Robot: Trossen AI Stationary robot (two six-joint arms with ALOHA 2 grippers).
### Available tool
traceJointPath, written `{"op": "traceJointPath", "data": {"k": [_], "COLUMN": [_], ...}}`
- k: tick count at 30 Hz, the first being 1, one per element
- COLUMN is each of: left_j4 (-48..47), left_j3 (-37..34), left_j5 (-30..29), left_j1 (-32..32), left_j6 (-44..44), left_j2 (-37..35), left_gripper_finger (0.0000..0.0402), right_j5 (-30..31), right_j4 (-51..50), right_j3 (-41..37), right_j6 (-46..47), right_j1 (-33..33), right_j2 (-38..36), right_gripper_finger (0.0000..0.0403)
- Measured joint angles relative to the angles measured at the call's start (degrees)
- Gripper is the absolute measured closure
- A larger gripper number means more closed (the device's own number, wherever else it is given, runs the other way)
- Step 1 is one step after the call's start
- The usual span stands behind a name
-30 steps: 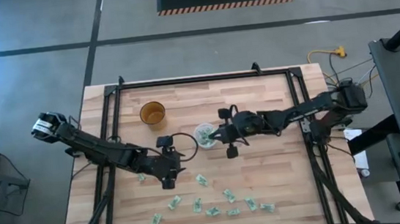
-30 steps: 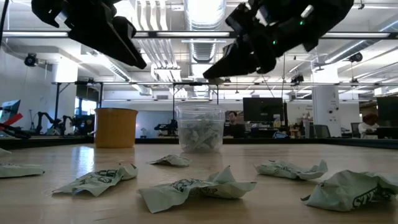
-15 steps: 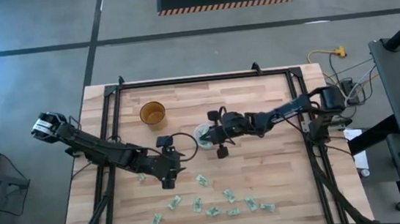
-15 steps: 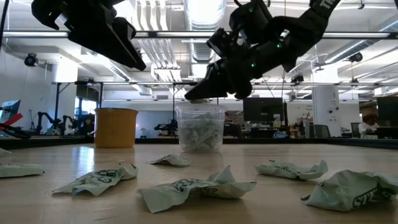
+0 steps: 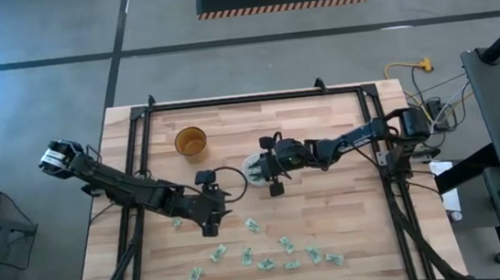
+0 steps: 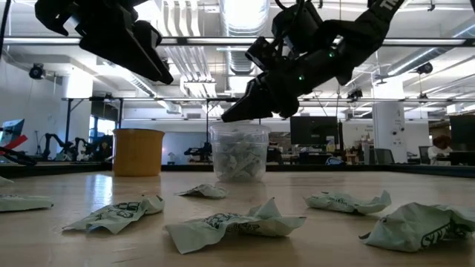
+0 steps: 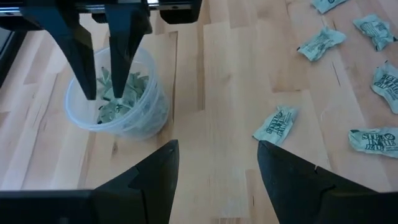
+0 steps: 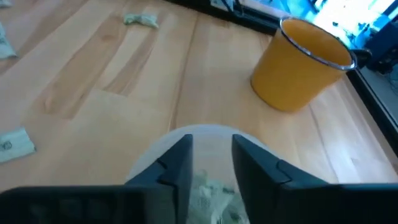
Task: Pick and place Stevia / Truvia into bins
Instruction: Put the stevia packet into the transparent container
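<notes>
The right gripper (image 5: 257, 169) has slid from beside the translucent cup (image 7: 118, 99) to hang right over its mouth at the high view's centre, and its jaws, shut a moment ago, now stand slightly apart; I judge a sachet is being dropped in. The left gripper (image 5: 212, 219) waits lower left, jaws apart and empty. Loose Stevia sachets (image 5: 251, 224) lie along the bench's (image 5: 340, 122) lower edge; the amber cup (image 5: 190, 142) sits upper left, well clear; open bench lies between.

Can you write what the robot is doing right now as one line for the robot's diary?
right gripper: open over clear cup, packet dropping | left gripper: open, waiting above table | loose packets: remaining | amber cup: unused
</notes>
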Motion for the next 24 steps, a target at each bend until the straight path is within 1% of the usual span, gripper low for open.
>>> {"op": "traceJointPath", "data": {"k": [2,4,8,12,15,19,24], "left_j4": [-0.5,-2.5,-10.4,-18.9,-25.0,-32.4,-40.1], "left_j3": [0.0,0.0,0.0,0.0,0.0,0.0,-0.1], "left_j5": [0.0,0.1,1.6,5.6,7.3,7.7,7.7], "left_j1": [-0.3,-0.8,-2.0,-3.3,-5.1,-7.7,-9.0], "left_j6": [-0.8,-3.4,-11.8,-23.9,-32.7,-44.5,-64.4], "left_j2": [0.0,0.0,0.0,0.0,0.2,0.6,0.7], "left_gripper_finger": [0.02,0.02,0.02,0.02,0.02,0.0201,0.0201], "right_j5": [0.2,0.2,0.2,0.1,0.1,0.1,0.2], "right_j4": [-2.5,-6.0,-13.0,-19.6,-25.9,-33.3,-38.3], "right_j3": [0.0,0.0,0.0,-0.3,-0.8,-2.1,-4.3], "right_j6": [-0.3,-0.5,-0.1,0.6,1.4,5.2,9.5], "right_j1": [0.0,0.0,1.1,3.3,5.5,8.5,12.3], "right_j2": [-1.4,-4.1,-11.3,-18.8,-23.7,-29.3,-33.3], "right_gripper_finger": [0.0285,0.0272,0.026,0.0262,0.0268,0.0275,0.0282]}}
